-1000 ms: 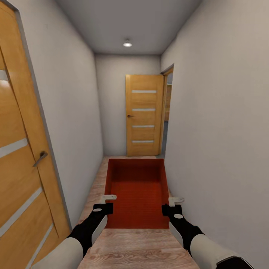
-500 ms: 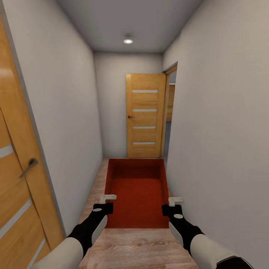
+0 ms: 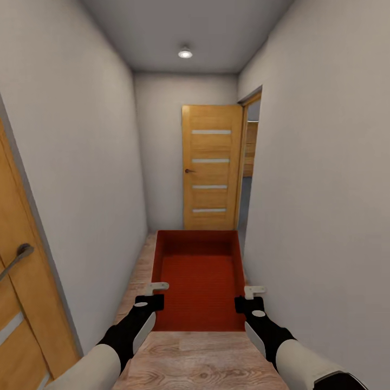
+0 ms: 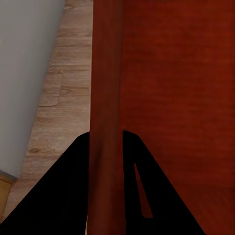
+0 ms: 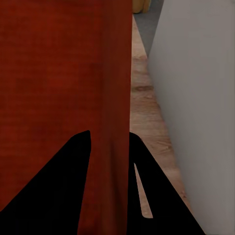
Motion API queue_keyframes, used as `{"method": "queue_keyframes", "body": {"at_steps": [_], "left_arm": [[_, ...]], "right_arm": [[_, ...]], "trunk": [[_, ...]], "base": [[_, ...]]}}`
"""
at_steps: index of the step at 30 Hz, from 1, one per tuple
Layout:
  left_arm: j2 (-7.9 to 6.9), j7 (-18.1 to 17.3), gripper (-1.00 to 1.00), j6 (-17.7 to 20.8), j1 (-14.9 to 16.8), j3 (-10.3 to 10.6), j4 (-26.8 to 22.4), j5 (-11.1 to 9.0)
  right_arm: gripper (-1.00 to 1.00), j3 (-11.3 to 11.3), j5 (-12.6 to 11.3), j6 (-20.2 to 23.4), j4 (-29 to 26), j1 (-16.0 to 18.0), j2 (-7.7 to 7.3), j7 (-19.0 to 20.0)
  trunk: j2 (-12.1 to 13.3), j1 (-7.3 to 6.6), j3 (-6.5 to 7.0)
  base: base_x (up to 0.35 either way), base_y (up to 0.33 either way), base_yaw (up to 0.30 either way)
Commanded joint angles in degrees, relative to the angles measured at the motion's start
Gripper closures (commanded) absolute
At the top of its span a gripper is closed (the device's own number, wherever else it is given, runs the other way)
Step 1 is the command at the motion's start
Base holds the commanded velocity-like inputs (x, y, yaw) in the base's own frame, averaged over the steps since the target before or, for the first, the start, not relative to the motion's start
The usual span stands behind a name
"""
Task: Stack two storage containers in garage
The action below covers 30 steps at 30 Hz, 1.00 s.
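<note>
no readable text, no labels, no numbers

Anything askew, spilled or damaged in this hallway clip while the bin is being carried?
Nothing stands out. The orange-red storage container sits level and looks empty, its side walls pinched by the left gripper and the right gripper. The wooden door at the corridor's end stands open beside a doorway.

Narrow hallway, pale grey walls, light wood plank flooring (image 3: 206, 363).
Ceiling light (image 3: 185, 53) lit overhead. Far end: wood door (image 3: 211, 168) with four pale horizontal strips, swung open beside a doorway (image 3: 248, 162) in the right-hand wall. Near left edge: another wood door (image 3: 21, 303), metal lever handle (image 3: 16, 257), same pale strips.
</note>
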State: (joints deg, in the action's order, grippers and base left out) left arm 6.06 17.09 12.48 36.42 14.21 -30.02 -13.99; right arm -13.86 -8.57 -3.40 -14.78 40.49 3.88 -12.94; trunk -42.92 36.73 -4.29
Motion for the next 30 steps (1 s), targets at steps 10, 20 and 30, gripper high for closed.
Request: {"method": "queue_keyframes", "body": {"at_steps": [10, 20, 30], "left_arm": [[0.00, 0.8, 1.00, -2.1, 0.1, -0.6, -1.0, -2.5], [0.00, 0.8, 1.00, -2.1, 0.1, -0.7, -1.0, -2.5], [0.00, 0.9, 1.00, -2.1, 0.1, -0.7, -1.1, -2.5]], "right_arm": [[1.00, 1.0, -0.9, -0.6, 0.1, 0.0, 0.96, -0.1], [1.00, 1.0, -0.9, -0.6, 0.1, 0.0, 0.96, -0.1], [1.00, 1.0, -0.9, -0.6, 0.1, 0.0, 0.96, -0.1]], "trunk": [[-0.1, 0.04, -0.10], [-0.1, 0.04, -0.10], [-0.1, 0.04, -0.10]], "base": [[0.323, 0.000, 0.000], [0.323, 0.000, 0.000], [0.323, 0.000, 0.000]]}}
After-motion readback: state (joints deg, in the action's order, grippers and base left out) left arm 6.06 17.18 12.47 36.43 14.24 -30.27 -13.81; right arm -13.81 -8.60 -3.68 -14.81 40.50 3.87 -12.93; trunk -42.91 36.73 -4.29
